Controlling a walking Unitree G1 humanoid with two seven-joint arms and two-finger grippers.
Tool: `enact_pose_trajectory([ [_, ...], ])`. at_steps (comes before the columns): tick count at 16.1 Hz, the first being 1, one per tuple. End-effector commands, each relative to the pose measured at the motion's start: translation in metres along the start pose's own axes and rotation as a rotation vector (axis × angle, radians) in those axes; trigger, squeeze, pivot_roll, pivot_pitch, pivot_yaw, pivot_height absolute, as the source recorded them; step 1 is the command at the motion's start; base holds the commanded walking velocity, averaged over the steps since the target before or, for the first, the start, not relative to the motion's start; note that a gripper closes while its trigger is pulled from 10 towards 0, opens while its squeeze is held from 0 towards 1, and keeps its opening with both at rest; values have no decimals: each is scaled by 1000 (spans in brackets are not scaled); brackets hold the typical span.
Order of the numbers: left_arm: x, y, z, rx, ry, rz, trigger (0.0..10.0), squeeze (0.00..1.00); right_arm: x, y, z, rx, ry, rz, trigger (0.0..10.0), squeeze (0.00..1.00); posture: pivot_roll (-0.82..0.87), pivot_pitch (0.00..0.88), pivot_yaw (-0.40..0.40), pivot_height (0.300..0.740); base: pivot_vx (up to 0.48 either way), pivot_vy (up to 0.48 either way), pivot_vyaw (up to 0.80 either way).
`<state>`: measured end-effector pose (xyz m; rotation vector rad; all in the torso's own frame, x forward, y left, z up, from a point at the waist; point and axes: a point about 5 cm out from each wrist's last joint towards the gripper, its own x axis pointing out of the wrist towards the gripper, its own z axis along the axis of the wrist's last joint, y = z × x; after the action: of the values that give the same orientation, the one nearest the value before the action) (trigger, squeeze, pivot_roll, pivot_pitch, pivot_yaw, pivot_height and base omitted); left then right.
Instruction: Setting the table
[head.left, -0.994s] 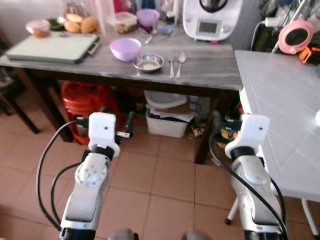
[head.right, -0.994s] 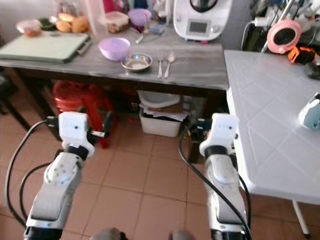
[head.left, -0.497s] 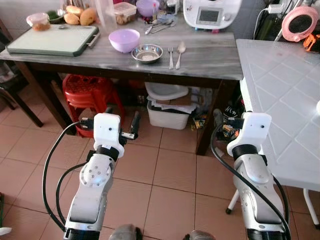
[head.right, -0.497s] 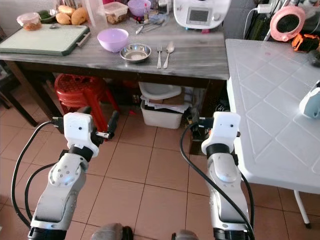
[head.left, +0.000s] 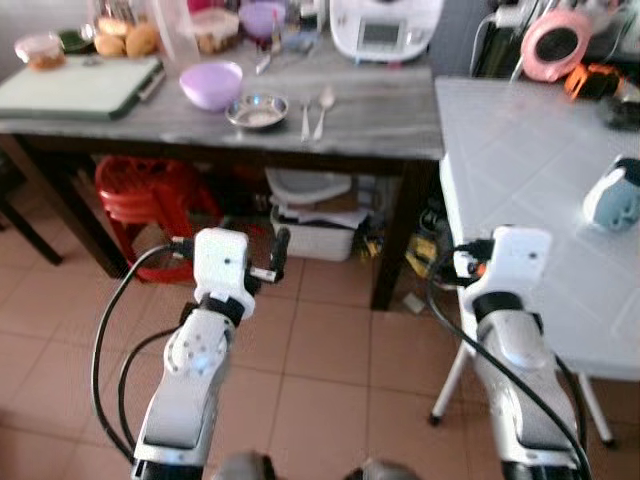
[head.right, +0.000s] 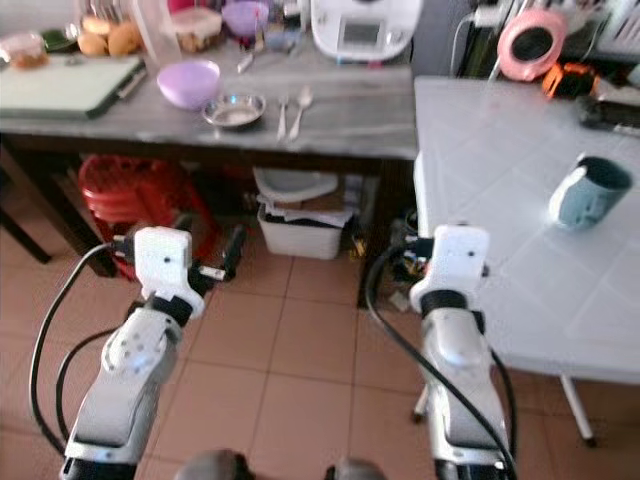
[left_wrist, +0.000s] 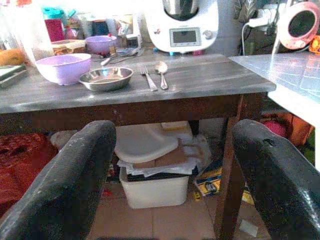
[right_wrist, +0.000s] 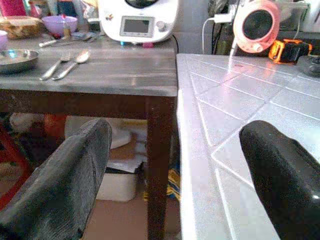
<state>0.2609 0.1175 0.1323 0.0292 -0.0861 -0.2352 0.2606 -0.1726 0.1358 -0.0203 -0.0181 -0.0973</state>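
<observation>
On the grey wooden table (head.left: 380, 115) ahead stand a purple bowl (head.left: 211, 84) and a small steel bowl (head.left: 257, 110), with a fork (head.left: 305, 103) and a spoon (head.left: 325, 100) lying side by side to their right. A teal mug (head.left: 612, 195) stands on the white tiled table (head.left: 510, 150) to my right. My left gripper (left_wrist: 172, 150) is open and empty, held low in front of the grey table, well short of it. My right gripper (right_wrist: 175, 150) is open and empty too, beside the white table's near corner.
A green tray (head.left: 75, 85) sits at the left of the grey table, food containers and a white kitchen machine (head.left: 385, 25) at the back. Under it are a red stool (head.left: 140, 185) and a white bin (head.left: 315, 215). A pink round device (head.left: 555, 40) stands on the white table. Tiled floor lies between me and the tables.
The camera has swung to the right, so the grey table sits further left in view and the teal mug has come into view. Both arms keep their pose, grippers still open.
</observation>
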Motion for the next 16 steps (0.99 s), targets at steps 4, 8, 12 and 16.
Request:
enact_pose_trajectory([
  [4,-1,5,1,9,-4,11,10000,0,1,5,3,10,-12,18,10000,0,0,42,24,740,0,-472,0],
  [8,-1,5,1,7,-4,11,10000,0,2,4,3,17,-9,13,10000,0,1,45,24,740,0,-470,-289],
  [12,-1,5,1,9,-3,13,10000,0,2,4,3,17,-13,16,10000,0,1,45,23,740,0,-469,-489],
  [16,-2,5,1,-4,-10,15,10000,0,2,5,4,16,-13,17,10000,0,0,47,23,740,0,0,0],
])
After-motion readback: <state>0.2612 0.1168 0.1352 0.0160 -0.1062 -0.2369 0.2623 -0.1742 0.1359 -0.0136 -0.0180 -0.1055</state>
